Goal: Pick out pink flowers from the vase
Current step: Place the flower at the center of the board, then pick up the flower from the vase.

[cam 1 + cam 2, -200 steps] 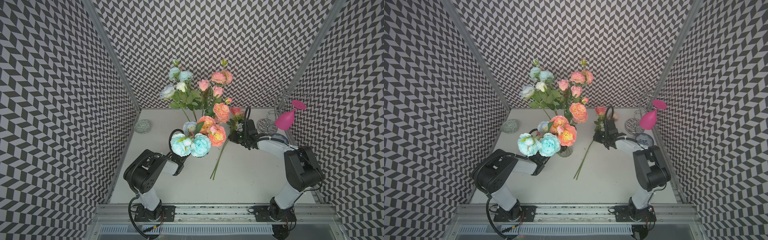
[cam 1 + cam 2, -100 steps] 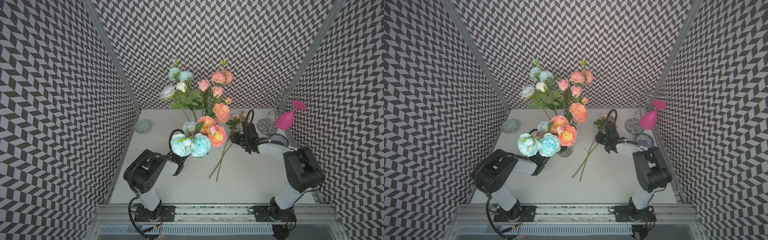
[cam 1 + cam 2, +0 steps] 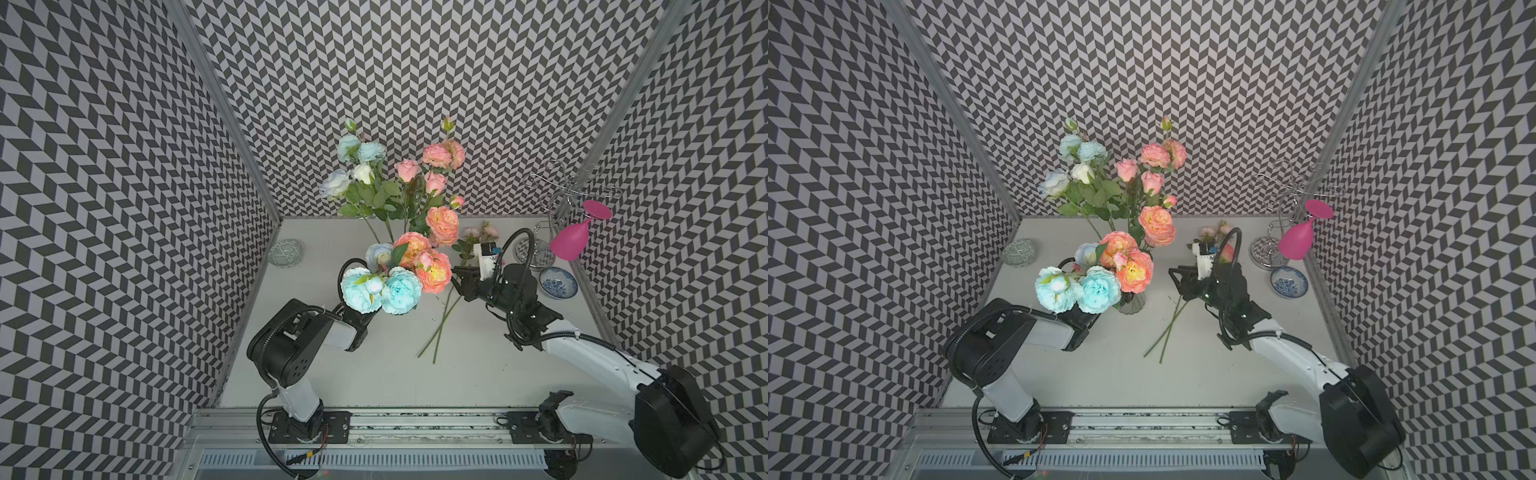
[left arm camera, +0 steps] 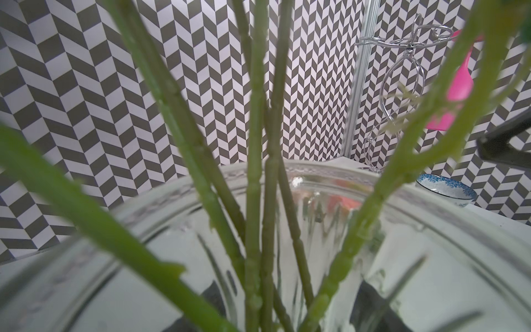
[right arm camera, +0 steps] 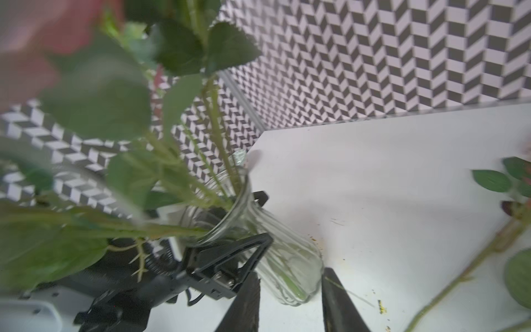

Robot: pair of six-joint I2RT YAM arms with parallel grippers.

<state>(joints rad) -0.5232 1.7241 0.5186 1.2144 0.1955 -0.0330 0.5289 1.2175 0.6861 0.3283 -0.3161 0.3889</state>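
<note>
White tabletop (image 3: 374, 374), chevron walls on every side. Closest to us, the left arm comes in low, and in the right wrist view the left gripper (image 5: 253, 224) is clamped on the neck of the vase (image 3: 1131, 303), a black finger on each side of the ribbed glass. In both top views that gripper is buried under the blue flowers (image 3: 382, 289). The vase stands upright, left of centre, green stems fanning out of its rim. Just to its right, two pink flower stems (image 3: 440, 328) lie flat on the table, crossed, cut ends toward us. Over them hovers the right gripper (image 3: 1177, 283), turned toward the vase, jaws partly apart and nothing between them. Above the vase, more pink flowers (image 3: 432, 266) stand in the bunch, several reaching up toward the back wall. Farther off, a greenish dish (image 3: 284, 252) sits by the left wall and a blue-and-white bowl (image 3: 558, 282) by the right. A wire rack (image 3: 557, 195) fills the far right corner, a magenta glass (image 3: 571, 243) hanging from it.
</note>
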